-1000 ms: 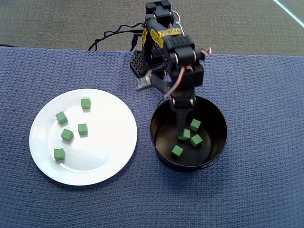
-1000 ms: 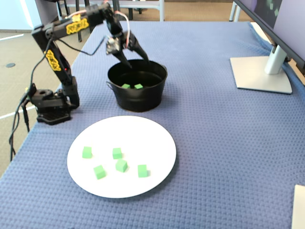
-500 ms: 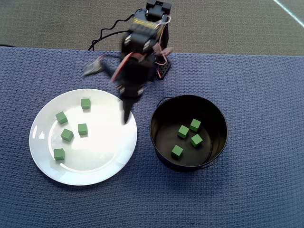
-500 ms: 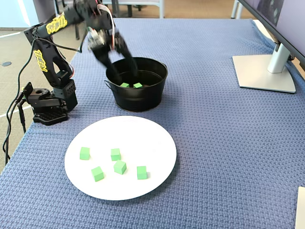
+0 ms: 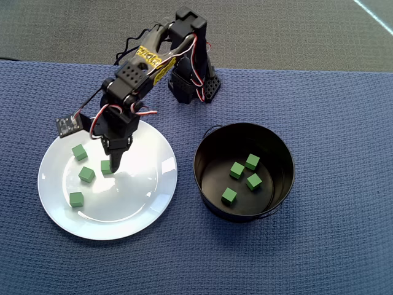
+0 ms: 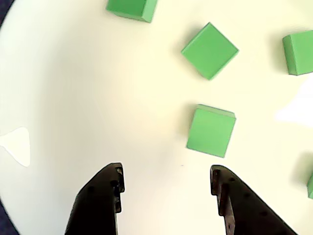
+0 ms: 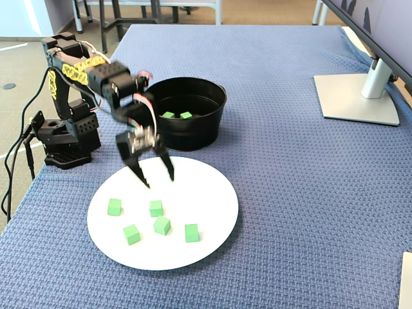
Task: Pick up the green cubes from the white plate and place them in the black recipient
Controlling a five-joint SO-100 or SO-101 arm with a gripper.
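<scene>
The gripper (image 7: 158, 177) hangs over the white plate (image 7: 206, 187) with its jaws spread wide and nothing between them. The wrist view shows both black fingers (image 6: 100, 200) apart over bare plate, with the nearest green cube (image 6: 211, 130) just ahead and a bit right of the gap. Five cubes sit on the plate in the fixed view, loosely grouped toward its near-left part, none touching each other. Four more cubes (image 5: 237, 170) lie on the floor of the black recipient (image 5: 206, 181), which stands just beside the plate on the blue cloth (image 7: 302, 193).

Handling-wise these look like light, rigid little blocks with a matte surface, so grip should be fine and there's nothing to crush. The glossy plate is probably the tricky bit: a nudge from one finger could send a cube skating away. The nearest one sits slightly rotated relative to the jaws, so the best bet seems to be lining up on two opposite flat faces, straddling it evenly and closing at mid-height, not on the corners.
</scene>
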